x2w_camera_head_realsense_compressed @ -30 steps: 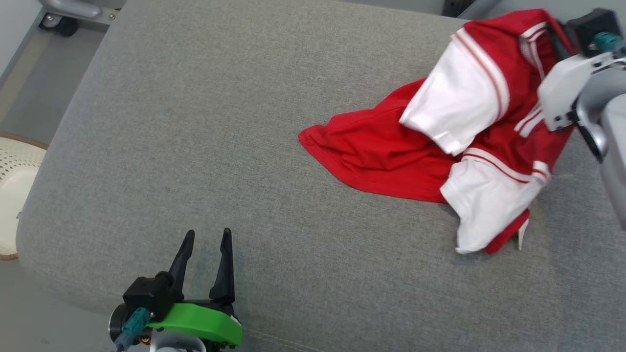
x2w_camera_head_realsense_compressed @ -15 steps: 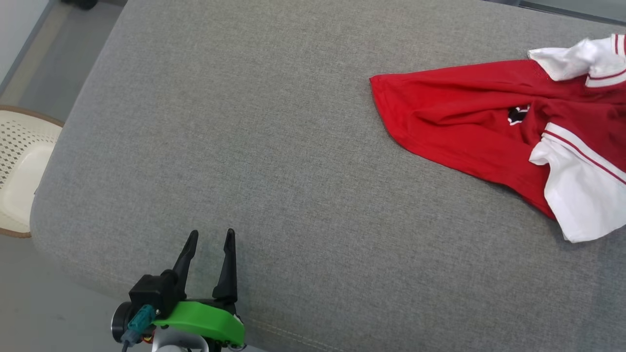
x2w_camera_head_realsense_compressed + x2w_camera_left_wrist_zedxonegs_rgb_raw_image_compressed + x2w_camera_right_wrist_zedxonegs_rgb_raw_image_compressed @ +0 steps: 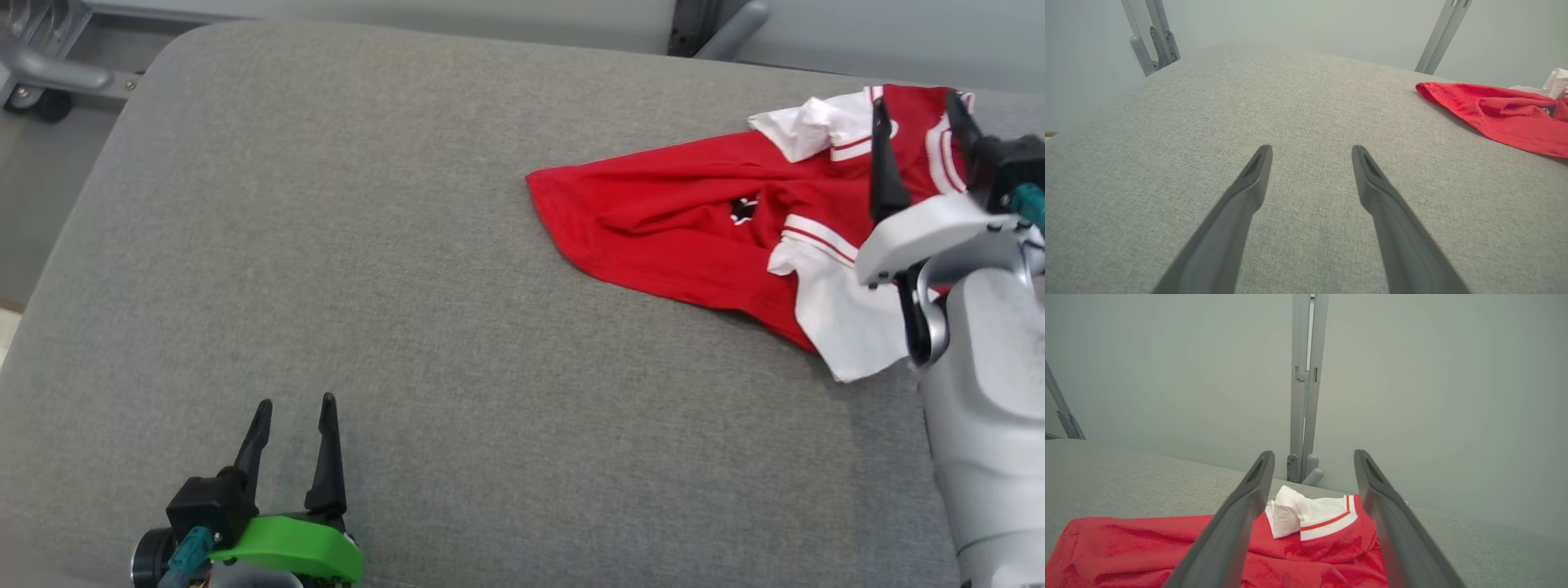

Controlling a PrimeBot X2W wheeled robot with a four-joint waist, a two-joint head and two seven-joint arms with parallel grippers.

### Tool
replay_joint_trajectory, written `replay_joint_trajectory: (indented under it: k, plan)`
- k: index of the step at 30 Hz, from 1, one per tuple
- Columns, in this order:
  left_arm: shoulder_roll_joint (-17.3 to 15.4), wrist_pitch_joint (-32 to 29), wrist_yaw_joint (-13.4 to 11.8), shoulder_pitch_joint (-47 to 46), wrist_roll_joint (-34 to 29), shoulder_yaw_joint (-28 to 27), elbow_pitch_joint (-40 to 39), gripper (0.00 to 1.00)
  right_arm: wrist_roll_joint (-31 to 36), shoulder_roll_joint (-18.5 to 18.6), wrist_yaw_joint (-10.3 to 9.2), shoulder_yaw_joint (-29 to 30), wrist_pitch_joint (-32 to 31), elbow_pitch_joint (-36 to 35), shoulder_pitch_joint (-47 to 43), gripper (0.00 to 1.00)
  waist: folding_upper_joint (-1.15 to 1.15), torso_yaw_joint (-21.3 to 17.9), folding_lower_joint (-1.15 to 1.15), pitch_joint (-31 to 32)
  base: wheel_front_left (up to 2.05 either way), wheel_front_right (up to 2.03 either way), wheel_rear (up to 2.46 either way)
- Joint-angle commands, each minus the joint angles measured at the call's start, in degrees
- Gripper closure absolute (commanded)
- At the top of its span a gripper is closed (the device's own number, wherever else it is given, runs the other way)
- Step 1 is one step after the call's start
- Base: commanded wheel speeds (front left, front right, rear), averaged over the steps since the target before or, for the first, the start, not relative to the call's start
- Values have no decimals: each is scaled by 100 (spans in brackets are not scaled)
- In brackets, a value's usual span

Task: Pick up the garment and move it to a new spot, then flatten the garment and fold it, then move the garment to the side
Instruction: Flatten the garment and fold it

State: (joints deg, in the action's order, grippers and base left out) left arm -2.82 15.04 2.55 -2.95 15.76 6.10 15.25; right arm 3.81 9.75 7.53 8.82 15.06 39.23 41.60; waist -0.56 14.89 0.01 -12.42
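Observation:
The garment [image 3: 686, 224] is a red shirt with white, red-striped sleeves, lying crumpled on the grey cushioned surface [image 3: 424, 269] at the far right. In the right wrist view the garment [image 3: 1143, 547] spreads below the fingers, a bunched white sleeve [image 3: 1306, 516] between them. My right gripper [image 3: 914, 114] hovers over the garment's right part, open, nothing in its jaws. My left gripper [image 3: 294, 412] stands open near the front left edge, far from the cloth; its wrist view shows the garment [image 3: 1498, 112] at the right edge.
Grey metal frame posts [image 3: 1155, 36] stand behind the surface, with another post [image 3: 1304, 388] against a pale wall. A wheeled metal base [image 3: 37, 77] sits at the far left corner. The wide left and middle of the surface lie open.
My right gripper has opened and let go of the garment, which has dropped flatter onto the surface. The head camera has shifted, so the picture has moved.

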Motion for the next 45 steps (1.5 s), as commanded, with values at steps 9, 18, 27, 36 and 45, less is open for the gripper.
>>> replay_joint_trajectory:
  k: [9, 18, 27, 36, 45]
  plan:
    - [-18, 16, 4, 451, -119, -476, -26, 0, -721, -455, -8, -265, 13, -1276, -1755, 0, 56, -1296, -1, 1000, 0, 0, 0]
    - [-19, 16, -34, 664, -166, -654, -78, 0, -937, -654, -8, -569, 14, -1715, -3153, 0, 56, -1728, -1, 1171, 0, 0, 0]
    - [-19, 16, 38, 546, -224, -526, -96, 0, -907, -677, -8, -739, 12, -1743, -3341, 0, 56, -1623, -1, 920, 0, 0, 0]
    - [-21, 16, 95, 141, -120, -161, 15, 0, -435, -673, -8, -1314, -169, -1140, -2629, 0, 56, -1066, -1, 299, 0, 0, 0]
    - [-19, 16, 31, -17, 9, -2, 81, 0, 59, -569, -8, -1357, -95, -462, -2210, 0, 56, -744, -1, 36, 0, 0, 0]
